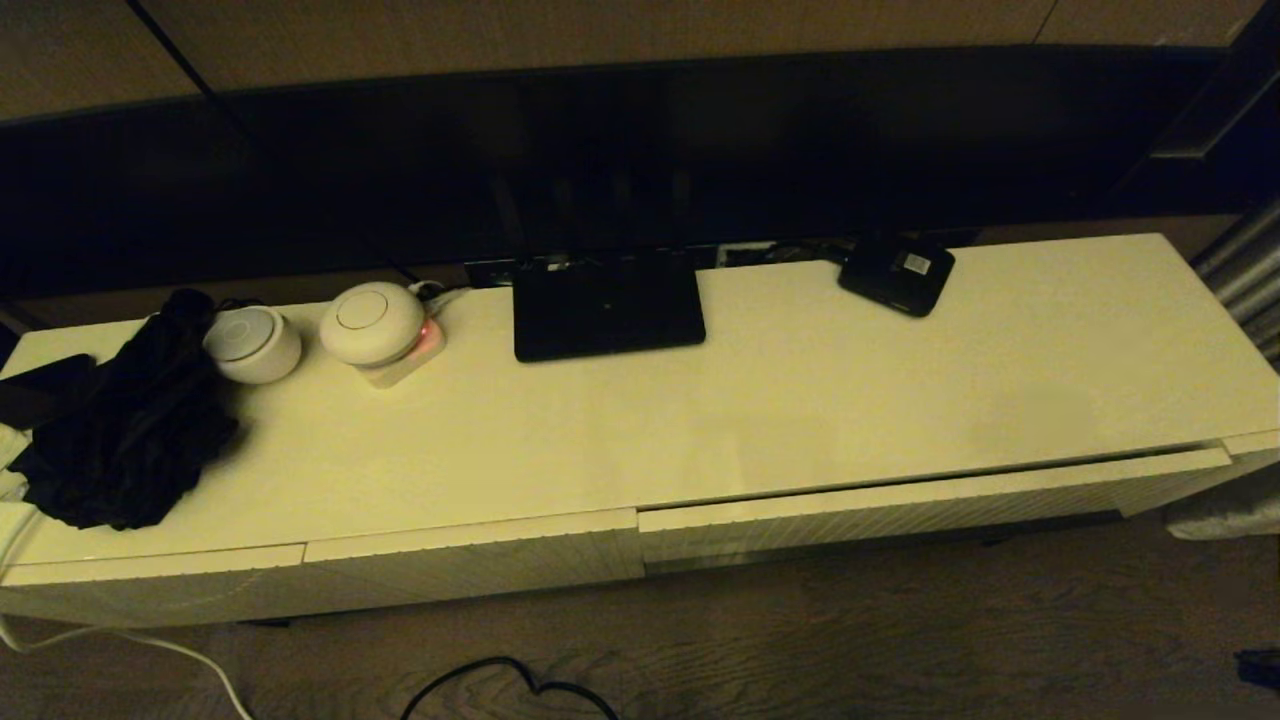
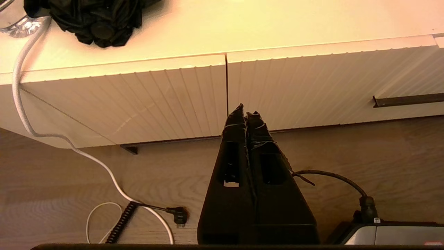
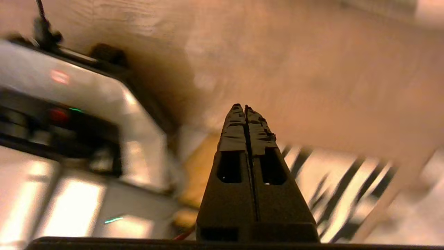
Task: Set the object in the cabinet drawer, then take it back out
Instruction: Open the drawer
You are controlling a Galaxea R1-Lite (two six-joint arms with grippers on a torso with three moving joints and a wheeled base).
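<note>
1. Dim living-room light falls on a long cream-white counter, the top of a low cabinet under a dark television.
2. On it, seen from the head camera: a black cloth bundle at 9 o'clock, two white round devices at 10 o'clock, a flat black router at 12 o'clock, and a small black device with a white label at 1 o'clock.
3. The black organiser box shows in no view, neither on the counter nor on the floor. Whether it lies inside the cabinet cannot be told.
4. The cabinet drawer sits at 4 o'clock. Its long axis runs along the cabinet's front edge, from 9 towards 3 o'clock. Its ribbed front looks all but closed, and the interior is hidden.
5. The left tool has its fingers pressed together, empty, pointing at the seam between the two front panels left of the drawer.
6. The right tool is likewise closed on nothing, hanging over the wooden floor beside the robot's base.
7. Judgement: the drawer fills the cabinet's right half, so the right arm seems the nearer one to pull it outward, towards 6 o'clock.
</note>
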